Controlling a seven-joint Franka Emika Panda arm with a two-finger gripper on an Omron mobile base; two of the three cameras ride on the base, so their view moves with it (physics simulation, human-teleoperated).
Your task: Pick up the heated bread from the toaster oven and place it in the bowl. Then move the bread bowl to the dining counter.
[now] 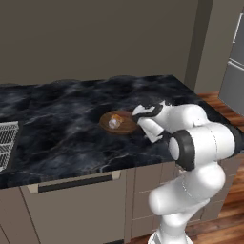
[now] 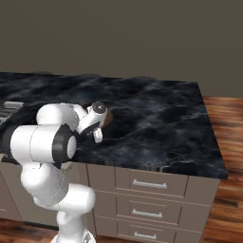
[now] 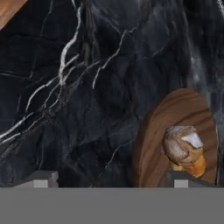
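The black marbled table, the dining counter, spreads wide across both base views, pale veins running through it, with taupe cabinet fronts and drawers below. At the far left edge of the left base view a wire rack pokes into frame.

The white arm reaches forward over the table's near edge, elbow bent, wrist dropped low toward the surface.

On the table sits the bowl, shallow, round, dark brown wood with clear grain. It rests flat on the marble, well in from the edges, just in front of the wrist. In the right base view only a sliver of its rim peeks out past the hand.

The pincer stands wide apart, fingers spread to either side at the bottom of the hand view, holding nothing; one fingertip sits right at the bowl's near rim, the other over bare marble.

Smallest of all, the heated bread: a pale whitish lump with brown shading, lying inside the bowl, with an orange-yellow bit tucked under it. From the left base view it shows as a light spot in the bowl.
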